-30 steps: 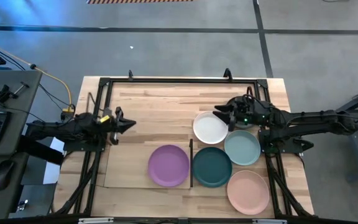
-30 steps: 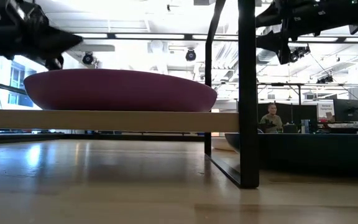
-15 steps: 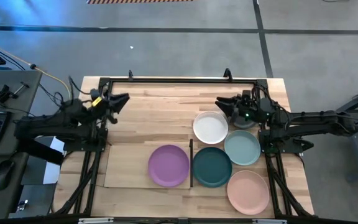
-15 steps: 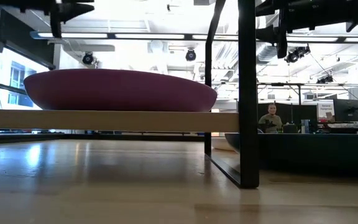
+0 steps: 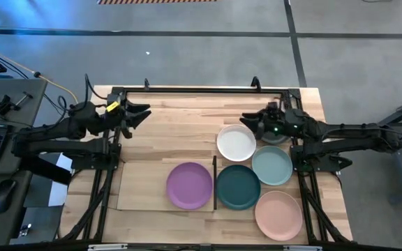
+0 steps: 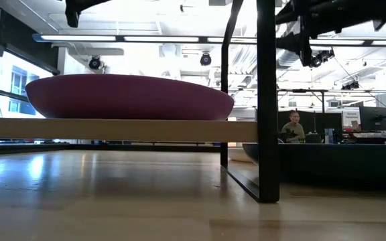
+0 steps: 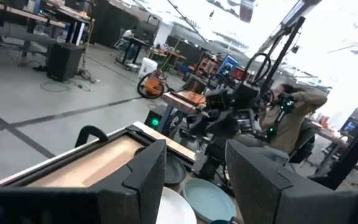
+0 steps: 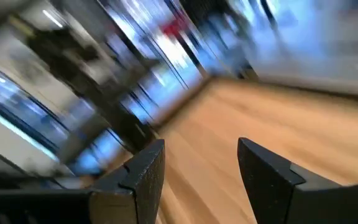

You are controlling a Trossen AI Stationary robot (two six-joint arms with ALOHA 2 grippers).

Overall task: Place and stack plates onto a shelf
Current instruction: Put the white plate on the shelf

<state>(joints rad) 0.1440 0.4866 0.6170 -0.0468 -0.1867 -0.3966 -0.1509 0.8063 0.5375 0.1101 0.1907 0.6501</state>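
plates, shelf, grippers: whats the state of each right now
purple plate: flat on the shelf
shelf: holds only the purple plate
white plate: on the tabletop
pale mint plate: on the tabletop
dark teal plate: on the tabletop
pink plate: on the tabletop
left gripper: open, empty
right gripper: open, empty

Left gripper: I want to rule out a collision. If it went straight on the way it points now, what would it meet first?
Probably the right gripper across the table. The left gripper is open, empty and points that way, above bare tabletop. Heights are unclear.
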